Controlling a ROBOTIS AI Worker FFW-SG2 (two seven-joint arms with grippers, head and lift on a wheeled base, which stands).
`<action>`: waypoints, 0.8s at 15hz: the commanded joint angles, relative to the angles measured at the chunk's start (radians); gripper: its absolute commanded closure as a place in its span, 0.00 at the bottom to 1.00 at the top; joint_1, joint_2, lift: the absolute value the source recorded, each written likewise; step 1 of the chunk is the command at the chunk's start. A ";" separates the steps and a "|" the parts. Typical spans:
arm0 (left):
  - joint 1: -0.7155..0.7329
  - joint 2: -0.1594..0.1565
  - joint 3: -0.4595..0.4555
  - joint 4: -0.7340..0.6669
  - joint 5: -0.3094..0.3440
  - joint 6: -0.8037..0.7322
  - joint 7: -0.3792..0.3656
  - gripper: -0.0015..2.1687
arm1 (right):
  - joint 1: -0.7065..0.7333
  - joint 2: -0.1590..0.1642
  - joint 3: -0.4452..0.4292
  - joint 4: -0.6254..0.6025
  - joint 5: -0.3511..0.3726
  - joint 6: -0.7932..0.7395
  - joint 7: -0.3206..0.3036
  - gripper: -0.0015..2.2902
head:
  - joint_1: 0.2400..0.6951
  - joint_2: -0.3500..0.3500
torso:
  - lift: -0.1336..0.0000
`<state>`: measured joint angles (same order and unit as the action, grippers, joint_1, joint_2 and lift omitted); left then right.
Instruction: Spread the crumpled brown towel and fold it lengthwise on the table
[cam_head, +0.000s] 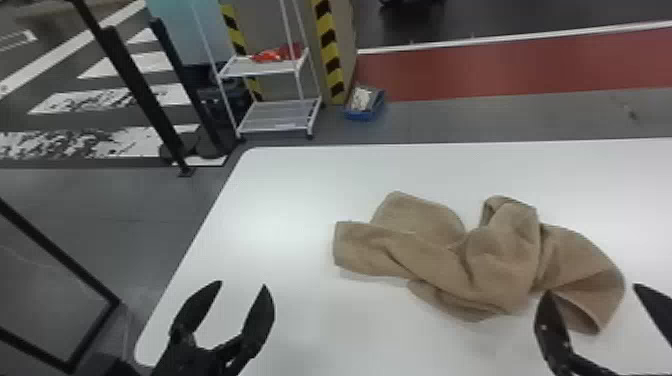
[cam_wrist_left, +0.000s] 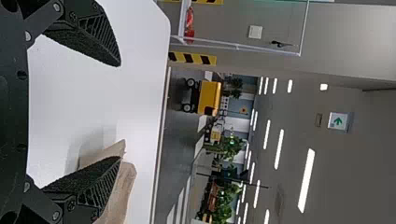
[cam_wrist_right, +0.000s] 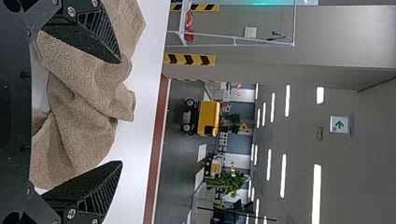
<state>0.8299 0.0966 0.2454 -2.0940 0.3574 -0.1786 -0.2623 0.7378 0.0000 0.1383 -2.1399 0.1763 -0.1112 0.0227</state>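
The brown towel (cam_head: 500, 255) lies crumpled on the white table, right of the middle, with a flat end toward the left and a folded flap at its right end. My left gripper (cam_head: 243, 286) stands open left of the towel, nothing between its fingers. At the towel's near right end is my right gripper (cam_head: 592, 290), open and apart from the cloth's far folds. In the left wrist view the left gripper (cam_wrist_left: 120, 111) has part of the towel (cam_wrist_left: 122, 191) beyond one finger. The right wrist view puts the towel (cam_wrist_right: 84, 107) behind the open right gripper (cam_wrist_right: 122, 112).
The white table (cam_head: 280, 200) has its left edge beside my left gripper. Behind it on the floor stand a white shelf cart (cam_head: 277, 117) and a blue bin (cam_head: 364, 112). Dark posts (cam_head: 145, 95) rise at the back left.
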 joint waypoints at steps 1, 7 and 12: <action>0.000 0.000 -0.002 0.002 0.000 0.000 0.000 0.09 | 0.000 0.001 -0.003 0.000 -0.014 -0.006 0.008 0.06 | 1.00 0.89 | 0.08; 0.000 0.000 -0.018 -0.001 -0.005 0.000 0.006 0.09 | 0.000 0.001 -0.009 -0.002 -0.020 -0.018 0.028 0.06 | 1.00 0.89 | 0.08; 0.000 0.000 -0.026 0.005 -0.006 -0.009 0.012 0.09 | 0.003 0.001 -0.011 0.002 -0.020 -0.024 0.029 0.06 | 1.00 0.88 | 0.08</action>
<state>0.8299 0.0965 0.2225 -2.0923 0.3522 -0.1869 -0.2496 0.7398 0.0000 0.1276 -2.1387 0.1564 -0.1354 0.0521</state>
